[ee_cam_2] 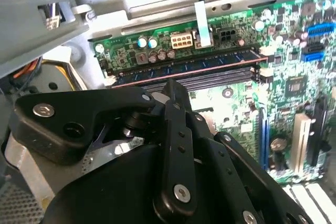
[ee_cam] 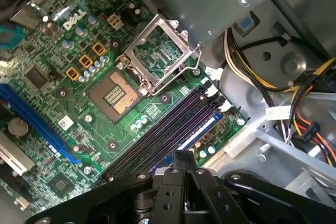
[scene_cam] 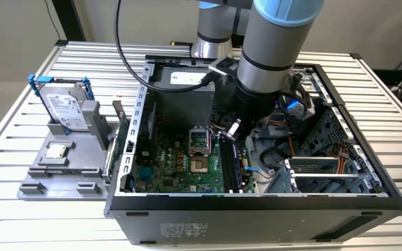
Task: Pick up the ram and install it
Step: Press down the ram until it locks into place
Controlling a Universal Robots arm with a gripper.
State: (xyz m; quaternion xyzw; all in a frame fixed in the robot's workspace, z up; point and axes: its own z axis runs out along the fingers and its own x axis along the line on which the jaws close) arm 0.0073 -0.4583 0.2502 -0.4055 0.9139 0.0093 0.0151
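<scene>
Holder (scene_cam: 65,157) sits at 9 o'clock of the case (scene_cam: 257,201), hard drive (scene_cam: 65,107) upright in it, out of the way. Arm reaches into the case so the gripper (ee_cam: 184,163) hangs over the memory slots (ee_cam: 157,135). The ram (ee_cam_2: 184,66) looks seated in a slot, at 6 o'clock of the fingertips. Fingers look closed, apparently on nothing.

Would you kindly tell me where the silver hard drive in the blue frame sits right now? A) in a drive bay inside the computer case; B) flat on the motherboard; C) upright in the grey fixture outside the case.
C: the hard drive stands upright in the grey fixture, outside the computer case, on the exterior view's left.
</scene>
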